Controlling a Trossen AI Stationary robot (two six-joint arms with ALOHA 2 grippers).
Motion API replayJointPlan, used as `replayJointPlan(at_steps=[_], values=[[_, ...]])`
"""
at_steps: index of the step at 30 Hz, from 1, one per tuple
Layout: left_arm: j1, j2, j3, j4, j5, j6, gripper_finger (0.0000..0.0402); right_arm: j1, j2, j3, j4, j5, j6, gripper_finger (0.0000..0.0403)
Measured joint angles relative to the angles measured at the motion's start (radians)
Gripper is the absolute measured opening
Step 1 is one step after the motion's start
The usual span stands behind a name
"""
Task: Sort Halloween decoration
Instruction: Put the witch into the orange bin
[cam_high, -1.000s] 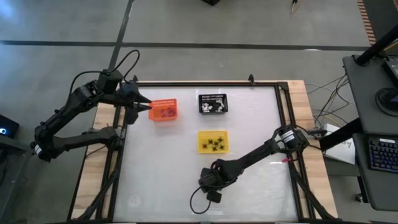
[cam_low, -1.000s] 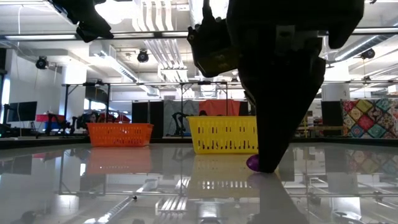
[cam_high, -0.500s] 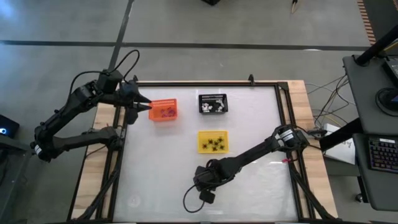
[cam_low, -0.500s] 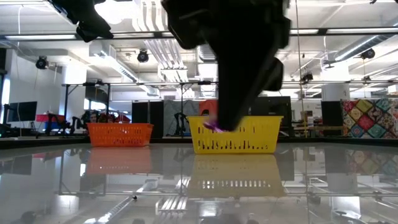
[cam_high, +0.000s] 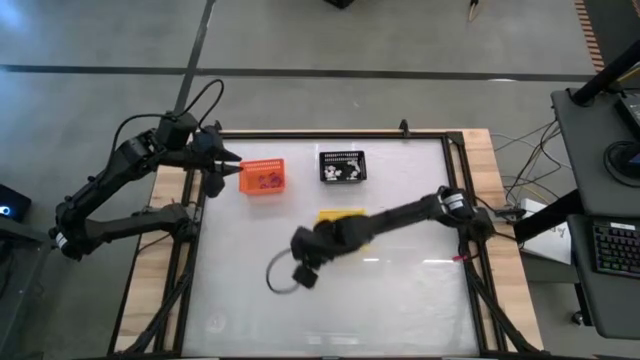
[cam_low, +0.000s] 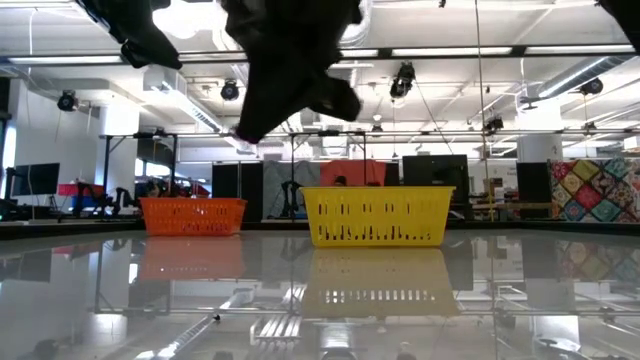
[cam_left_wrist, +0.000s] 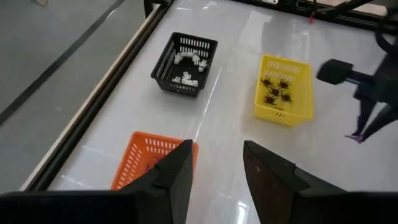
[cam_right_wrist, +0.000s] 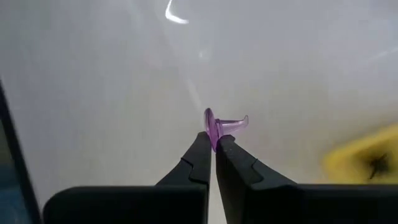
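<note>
We see the right gripper (cam_right_wrist: 212, 142) with its jaws clamped together on a small purple piece (cam_right_wrist: 221, 126), which sticks out past the fingertips; in the high view this gripper (cam_high: 300, 262) hangs over the middle of the white table (cam_high: 400, 300), left of and a little nearer than the yellow basket (cam_high: 342, 216), whose near part is covered by the arm; in the low view the piece (cam_low: 243, 140) shows as a purple speck at the dark tip, well above the tabletop.

The yellow basket (cam_left_wrist: 283, 89) holds black spider pieces (cam_left_wrist: 276, 90); beyond it, on the far side of the table, the black basket (cam_high: 342, 166) holds white pieces (cam_left_wrist: 187, 68); to its left the orange basket (cam_high: 263, 177) holds dark purple pieces (cam_high: 267, 181).

The left gripper (cam_high: 228, 166) waits at the far left edge of the table, just beside the orange basket and raised above it; its jaws stand apart, as we see in its wrist view (cam_left_wrist: 216, 163), where the orange basket (cam_left_wrist: 144, 163) lies just ahead of the fingers.
</note>
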Motion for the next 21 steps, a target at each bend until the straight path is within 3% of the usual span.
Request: replayJointPlan(at_steps=[7, 12, 21], values=[[0.0, 0.0, 0.0, 0.001, -0.086, 0.01, 0.0125, -0.146, 0.002, 0.036, 0.051, -0.002, -0.08, 0.0009], [0.0, 0.001, 0.0, 0.002, -0.088, -0.016, 0.0125, -0.235, 0.003, 0.061, 0.079, -0.008, -0.143, 0.0009], [0.0, 0.0, 0.0, 0.004, -0.093, -0.05, 0.0125, -0.365, 0.024, 0.06, 0.306, -0.051, -0.229, 0.0009]])
